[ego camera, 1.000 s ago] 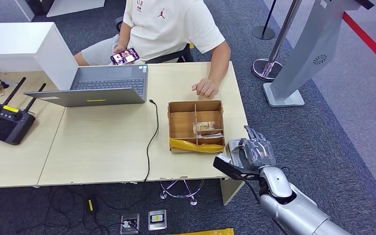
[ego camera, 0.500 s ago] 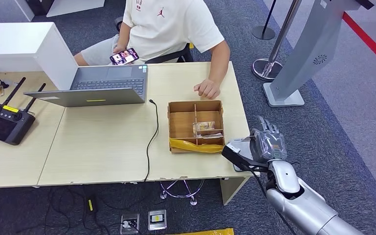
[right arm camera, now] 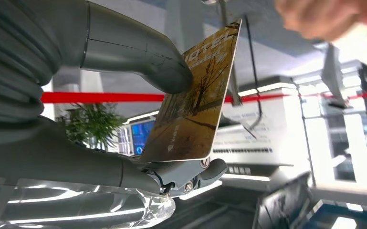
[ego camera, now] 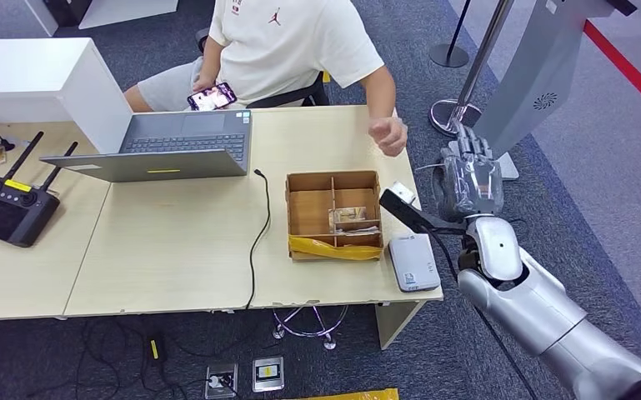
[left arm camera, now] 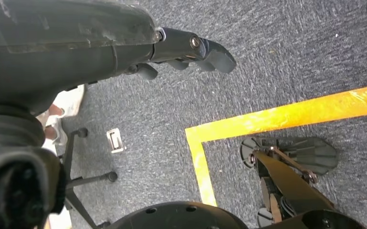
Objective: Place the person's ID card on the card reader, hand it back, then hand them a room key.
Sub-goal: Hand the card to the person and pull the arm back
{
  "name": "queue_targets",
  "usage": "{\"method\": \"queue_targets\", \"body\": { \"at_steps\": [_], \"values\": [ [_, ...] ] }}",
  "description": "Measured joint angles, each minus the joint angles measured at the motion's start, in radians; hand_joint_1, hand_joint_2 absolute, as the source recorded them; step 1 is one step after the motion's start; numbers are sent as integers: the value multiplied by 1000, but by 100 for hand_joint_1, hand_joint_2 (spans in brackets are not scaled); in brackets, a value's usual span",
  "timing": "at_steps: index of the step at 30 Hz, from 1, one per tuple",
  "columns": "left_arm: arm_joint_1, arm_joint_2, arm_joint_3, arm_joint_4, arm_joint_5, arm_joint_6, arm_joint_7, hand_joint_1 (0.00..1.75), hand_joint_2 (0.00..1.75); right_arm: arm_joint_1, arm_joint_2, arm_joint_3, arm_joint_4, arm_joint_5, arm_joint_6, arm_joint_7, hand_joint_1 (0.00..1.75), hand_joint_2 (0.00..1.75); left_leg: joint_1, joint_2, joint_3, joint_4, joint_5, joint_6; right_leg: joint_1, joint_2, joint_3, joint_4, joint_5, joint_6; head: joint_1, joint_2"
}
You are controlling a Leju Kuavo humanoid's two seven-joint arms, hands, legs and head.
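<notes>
1. Brown and gold, printed with trees and the word "HOTEL", the room key is a flat card pinched between the thick thumb and the darker fingers of the right hand.
2. In the head view that right hand is raised beside the far right edge of the bench, fingers pointing away from the robot, with the card's pale edge showing at the thumb side.
3. A person's hand hangs in the air above the bench's far right corner, near the robot's right hand but apart from it; in the right wrist view it is a blur beyond the card's top edge.
4. The grey card reader lies flat on the bench at its near right corner, just beside the cardboard tray.
5. The tray is divided into compartments; one on the near right side holds some cards, and yellow tape runs along its near wall.
6. The left hand hangs over grey carpet marked with yellow tape, its fingers slightly curled and holding nothing.
7. An open laptop and a black remote controller sit further left on the bench.
</notes>
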Motion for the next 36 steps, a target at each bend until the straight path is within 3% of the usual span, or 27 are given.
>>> {"method": "queue_targets", "body": {
  "at_steps": [13, 23, 24, 25, 27, 28, 29, 36],
  "values": [
    [-2, -10, 21, 6, 0, 0, 0, 0, 0, -224, 190, 55, 84, -4, 37, -91, 175, 175, 1, -1, 0, 0, 0, 0, 1, 0, 0, 0, 0, 0, 0, 0],
    [-2, -9, 12, 6, 0, 0, -3, 0, 0, -264, 217, 108, 143, -21, 123, -90, 175, 175, 1, -1, 0, 0, 0, 0, 1, 0, 0, -1, 0, 0, 0, 0],
    [-3, -9, 10, 6, 0, 0, -2, 0, 0, -264, 217, 112, 147, -23, 126, -88, 166, 175, 1, -1, 0, 0, 0, 0, 1, 0, 0, -1, 0, 0, 0, 0],
    [-3, -10, 9, 6, 0, 0, -1, 0, 0, -264, 217, 116, 150, -25, 129, -85, 138, 175, 1, 0, 0, 0, 0, 0, 1, 0, 0, -1, 0, 0, 0, 0],
    [-4, -10, 4, 6, 0, 0, 2, 0, 0, -265, 216, 122, 156, -26, 132, -81, 52, 175, 1, 0, 0, 0, 0, 0, 1, 0, 0, -1, 0, 0, 0, 0],
    [-5, -10, 2, 6, -1, 0, 2, 0, 0, -265, 216, 124, 159, -27, 133, -79, 17, 175, 1, 0, 0, 0, 0, 0, 1, 0, 0, -1, 0, 0, 0, 0],
    [-5, -10, -2, 6, -1, 0, 3, 0, 0, -265, 216, 125, 161, -28, 133, -77, 1, 175, 1, 0, 0, 0, 0, 0, 1, 0, 0, -1, 0, 0, 0, 0],
    [-7, -12, -15, 6, -1, 0, 3, 0, 0, -264, 215, 134, 173, -31, 84, -72, 0, 175, 1, 0, 0, 0, 0, 0, 1, 0, 0, -1, 0, 0, 0, 0]
  ]
}}
